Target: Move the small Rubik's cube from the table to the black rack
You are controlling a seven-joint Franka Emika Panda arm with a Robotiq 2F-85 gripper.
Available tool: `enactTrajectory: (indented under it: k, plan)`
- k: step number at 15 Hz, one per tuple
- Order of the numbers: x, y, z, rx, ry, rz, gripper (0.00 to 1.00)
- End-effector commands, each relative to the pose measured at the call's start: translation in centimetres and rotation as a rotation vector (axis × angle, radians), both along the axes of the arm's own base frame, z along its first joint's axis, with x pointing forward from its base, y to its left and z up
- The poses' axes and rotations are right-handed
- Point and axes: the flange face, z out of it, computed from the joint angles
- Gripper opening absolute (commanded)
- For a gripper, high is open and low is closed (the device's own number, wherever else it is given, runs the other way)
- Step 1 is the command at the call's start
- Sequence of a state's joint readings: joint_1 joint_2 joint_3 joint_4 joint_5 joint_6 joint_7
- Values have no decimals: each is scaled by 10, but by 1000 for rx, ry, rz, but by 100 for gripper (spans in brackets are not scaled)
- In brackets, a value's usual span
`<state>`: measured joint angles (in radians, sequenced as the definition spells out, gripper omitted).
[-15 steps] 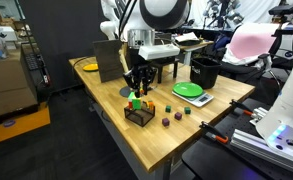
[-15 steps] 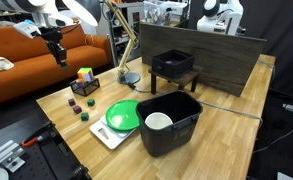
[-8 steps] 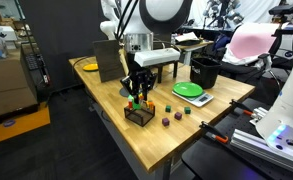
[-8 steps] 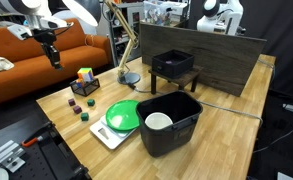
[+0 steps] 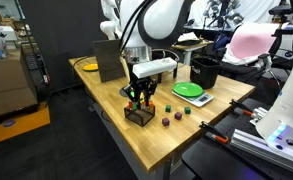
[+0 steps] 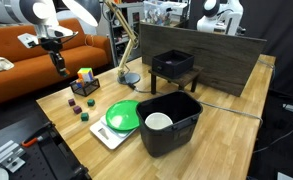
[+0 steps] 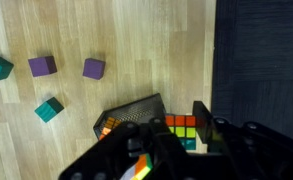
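Observation:
My gripper (image 7: 180,122) has a finger on each side of the small Rubik's cube (image 7: 181,132), which shows orange, green and teal rows, and looks shut on it. In both exterior views the gripper (image 5: 138,96) (image 6: 59,67) hangs low over the table's edge, close above the black wire rack (image 5: 139,116) (image 6: 84,88). In the wrist view the rack (image 7: 131,112) lies just left of the held cube. A second, larger multicoloured cube (image 6: 84,75) sits on the rack, and parts of it show through the gripper frame.
Small purple (image 7: 41,66) and teal (image 7: 49,108) blocks lie on the wood beside the rack. A green plate (image 6: 123,115), a black bucket (image 6: 168,125), a black stool-like stand (image 6: 188,78) and a dark panel (image 6: 211,60) stand further in. The table edge (image 7: 215,60) is close.
The gripper has come down toward the rack over the last second. The rack and the cube on it have not moved.

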<state>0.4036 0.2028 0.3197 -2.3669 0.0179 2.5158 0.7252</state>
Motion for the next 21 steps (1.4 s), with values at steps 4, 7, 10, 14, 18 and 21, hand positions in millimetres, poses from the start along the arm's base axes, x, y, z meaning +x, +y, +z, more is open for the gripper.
enactTrajectory:
  k: [4, 7, 10, 14, 18, 21]
  plan:
    - [18, -7, -18, 7, -10, -40, 8]
    - [24, -10, -25, 13, -12, -48, 8]
    - [29, -14, -32, 17, -9, -57, 8]
    - [35, -16, -39, 21, -7, -60, 8]
    - [39, -19, -41, 23, -7, -66, 16]
    - [41, -21, -40, 36, -12, -66, 58]
